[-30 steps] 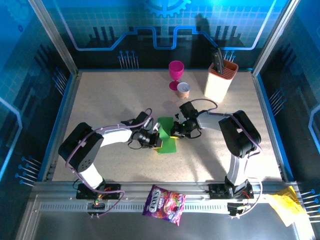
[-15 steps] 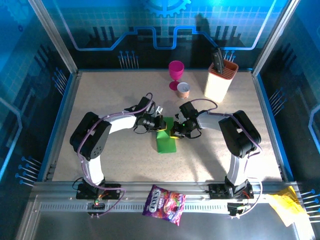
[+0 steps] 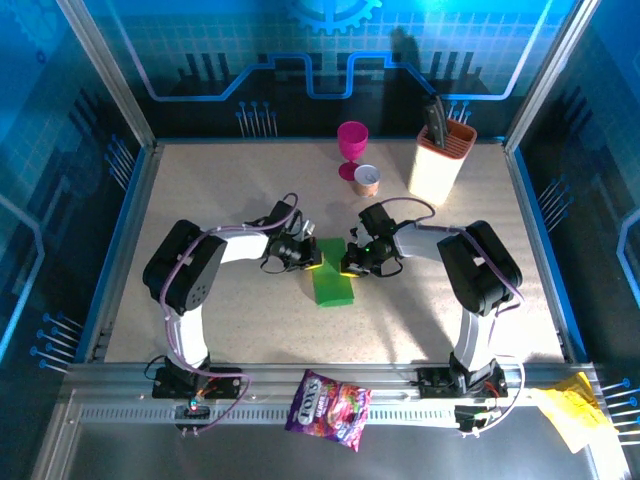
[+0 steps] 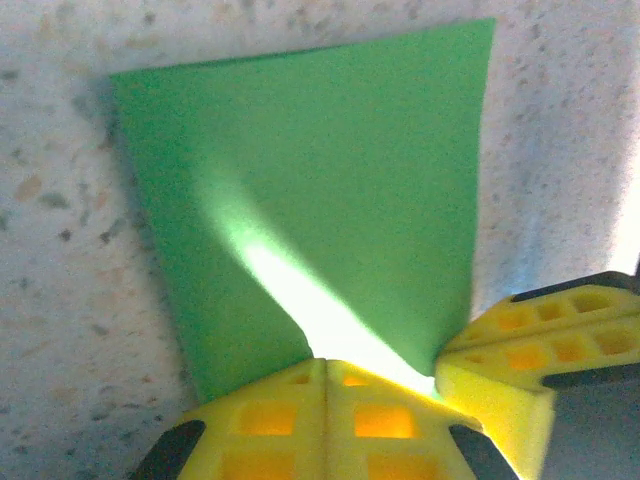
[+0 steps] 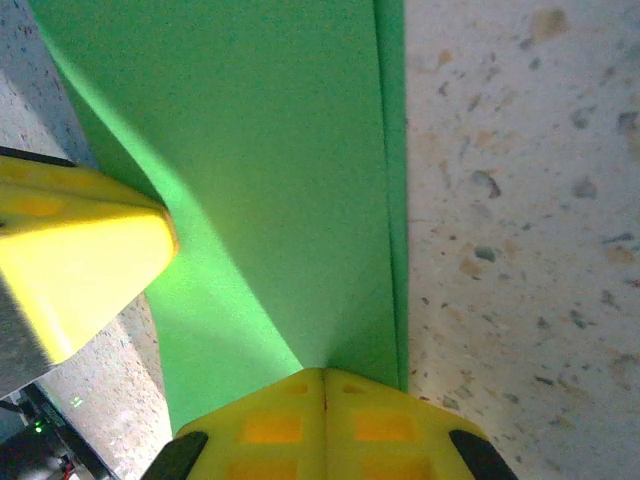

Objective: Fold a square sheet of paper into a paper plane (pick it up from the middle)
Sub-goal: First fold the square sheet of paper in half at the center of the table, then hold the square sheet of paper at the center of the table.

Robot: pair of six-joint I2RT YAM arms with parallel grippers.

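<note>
While left gripper (image 3: 314,264) and right gripper (image 3: 351,268) sit closed, tips on the folded square sheet of paper (image 3: 332,284) mid tabletop (image 3: 260,320), I worry (thin stock) a sideways drag skews the crease or wrinkles it.

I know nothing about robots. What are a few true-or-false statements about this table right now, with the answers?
1. The green paper lies on the table, with the left gripper and right gripper both touching it. True.
2. Both grippers stand wide open. False: both are shut.
3. The pink goblet stands upright on the far side. True.
4. The purple snack bag lies on the green paper. False: it lies on the metal rail at the near edge, apart from the paper.
</note>
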